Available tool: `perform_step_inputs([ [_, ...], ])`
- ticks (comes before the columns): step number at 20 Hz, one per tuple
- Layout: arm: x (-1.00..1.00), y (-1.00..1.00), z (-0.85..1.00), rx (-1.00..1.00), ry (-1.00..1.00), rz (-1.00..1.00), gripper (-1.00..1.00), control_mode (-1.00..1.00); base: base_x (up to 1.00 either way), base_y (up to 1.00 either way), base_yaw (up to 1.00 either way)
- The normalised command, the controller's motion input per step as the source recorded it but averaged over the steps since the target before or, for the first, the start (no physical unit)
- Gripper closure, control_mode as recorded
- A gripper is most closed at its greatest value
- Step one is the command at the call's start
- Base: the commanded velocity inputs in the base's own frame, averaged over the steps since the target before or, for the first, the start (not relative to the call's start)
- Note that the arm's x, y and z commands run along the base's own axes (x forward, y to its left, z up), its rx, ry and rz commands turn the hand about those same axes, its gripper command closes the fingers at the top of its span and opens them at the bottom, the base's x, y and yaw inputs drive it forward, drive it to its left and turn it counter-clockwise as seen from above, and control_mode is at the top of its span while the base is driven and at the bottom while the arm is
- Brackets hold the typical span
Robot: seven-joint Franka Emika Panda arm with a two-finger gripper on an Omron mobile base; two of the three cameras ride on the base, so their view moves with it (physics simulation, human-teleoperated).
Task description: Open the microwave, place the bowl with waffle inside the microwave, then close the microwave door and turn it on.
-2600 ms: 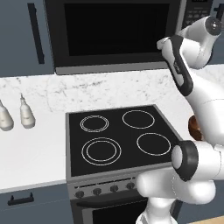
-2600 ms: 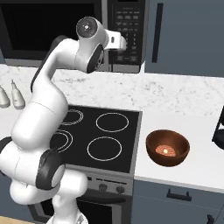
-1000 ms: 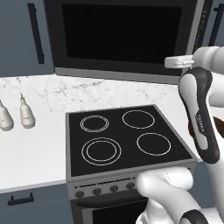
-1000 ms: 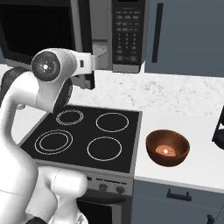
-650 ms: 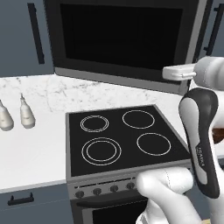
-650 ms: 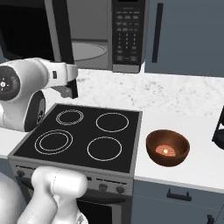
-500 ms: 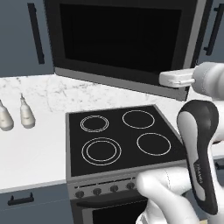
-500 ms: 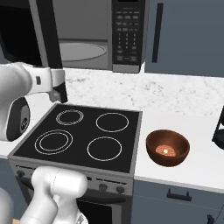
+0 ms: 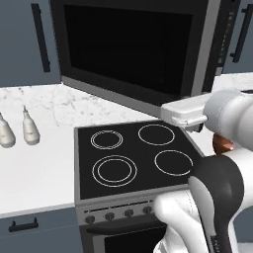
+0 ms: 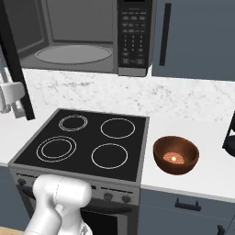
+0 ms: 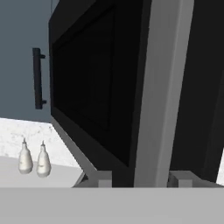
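Gripper (image 11: 140,180) half spread, its two finger tips (image 11: 101,178) standing either side of the grey steel edge of the microwave door (image 11: 109,87); contact with that edge not clear enough to call, so grasping or merely straddling cannot be told. White hand seen in the left base view just past the door's free edge, low by its bottom corner, above the right rear of the stove (image 9: 133,158).

Microwave door (image 9: 128,49) swung well out from the microwave (image 10: 92,36), its dark glass window facing the left base camera and hanging over the back of the stove. In the right base view, seen nearly edge-on as a dark upright strip (image 10: 16,69) at the left, with the cavity open behind it: pale grey walls and a round turntable plate (image 10: 73,53) on the floor. Black keypad panel (image 10: 133,34) at the microwave's right side.

Bowl (image 10: 176,154) upright on the white counter (image 10: 206,174), just beside the stove's right edge, well apart from the microwave. Waffle (image 10: 175,157) lying in the bottom of the bowl.

Two small pale bottles (image 9: 19,132) side by side on the counter left of the stove. Blue-grey cabinet (image 9: 24,44) with a black bar handle (image 9: 40,38) left of the door.
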Motion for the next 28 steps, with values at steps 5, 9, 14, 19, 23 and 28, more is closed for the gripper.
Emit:
perform_step_inputs([
  [5,-0.02,1.00,0.02,-0.10,0.02,0.00,1.00,-1.00,0.00,0.00,0.00],
  [9,0.00,1.00,0.02,-0.05,0.00,0.00,1.00,-1.00,0.00,0.00,0.00],
  [14,0.00,1.00,0.00,-0.03,-0.01,0.00,1.00,-1.00,0.00,0.00,0.00],
  [19,0.20,1.00,-0.10,0.00,-0.07,0.01,1.00,-1.00,0.00,0.00,0.00],
  [23,0.58,0.61,-0.18,-0.01,0.01,0.01,-1.00,-1.00,0.00,0.00,0.00],
  [28,-0.07,-0.10,0.00,0.00,0.00,0.00,-1.00,-1.00,0.00,0.00,0.00],
])
